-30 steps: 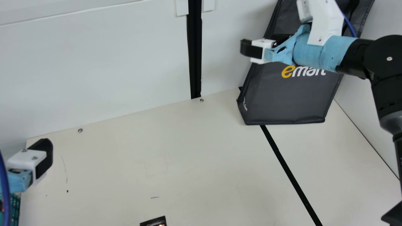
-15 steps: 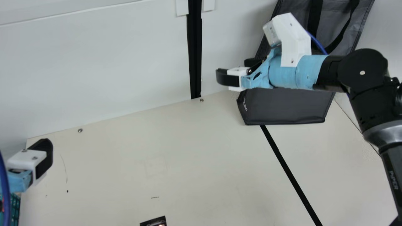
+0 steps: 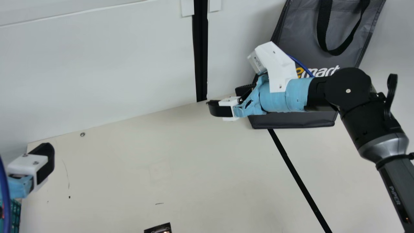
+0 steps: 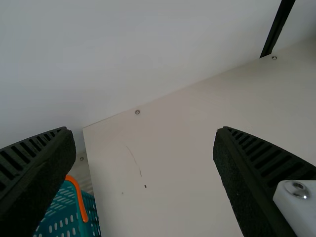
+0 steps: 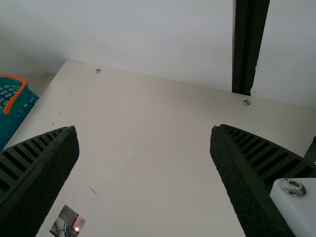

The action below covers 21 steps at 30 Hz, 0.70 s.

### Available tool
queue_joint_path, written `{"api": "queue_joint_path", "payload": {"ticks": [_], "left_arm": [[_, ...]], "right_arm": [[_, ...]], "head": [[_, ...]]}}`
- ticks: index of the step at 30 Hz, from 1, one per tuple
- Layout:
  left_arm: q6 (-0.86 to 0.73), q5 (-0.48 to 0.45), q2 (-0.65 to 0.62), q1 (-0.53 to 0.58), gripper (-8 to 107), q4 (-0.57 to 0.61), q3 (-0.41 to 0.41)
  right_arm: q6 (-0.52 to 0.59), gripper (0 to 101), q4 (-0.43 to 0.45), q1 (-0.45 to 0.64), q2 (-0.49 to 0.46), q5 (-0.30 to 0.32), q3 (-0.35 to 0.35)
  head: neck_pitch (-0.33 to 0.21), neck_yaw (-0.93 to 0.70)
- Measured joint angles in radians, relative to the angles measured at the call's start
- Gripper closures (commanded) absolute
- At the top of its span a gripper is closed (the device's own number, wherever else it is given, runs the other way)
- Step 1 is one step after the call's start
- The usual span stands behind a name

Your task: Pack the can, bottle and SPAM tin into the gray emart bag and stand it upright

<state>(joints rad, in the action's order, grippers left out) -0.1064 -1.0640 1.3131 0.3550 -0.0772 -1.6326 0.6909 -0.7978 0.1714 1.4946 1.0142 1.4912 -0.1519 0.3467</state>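
Right end effector (image 3: 222, 97) wide open, ribbed fingers well apart, nothing held. Gray emart bag (image 3: 299, 42) upright beside it, partly behind right arm. Left end effector (image 3: 45, 163) also wide open, grasping nothing; teal basket (image 3: 16, 216) near it. Small dark card (image 3: 159, 229) on surface (image 3: 194, 174), between both end effectors, nearer camera.
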Motion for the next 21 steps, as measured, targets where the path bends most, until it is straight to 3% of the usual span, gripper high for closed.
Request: {"api": "queue_joint_path", "payload": {"ticks": [21], "left_arm": [[0.0, 0.0, 0.0, 0.0, 9, 0.0, 0.0]], "right_arm": [[0.0, 6, 0.0, 0.0, 0.0, 0.0, 0.0]], "head": [[0.0, 0.002]]}}
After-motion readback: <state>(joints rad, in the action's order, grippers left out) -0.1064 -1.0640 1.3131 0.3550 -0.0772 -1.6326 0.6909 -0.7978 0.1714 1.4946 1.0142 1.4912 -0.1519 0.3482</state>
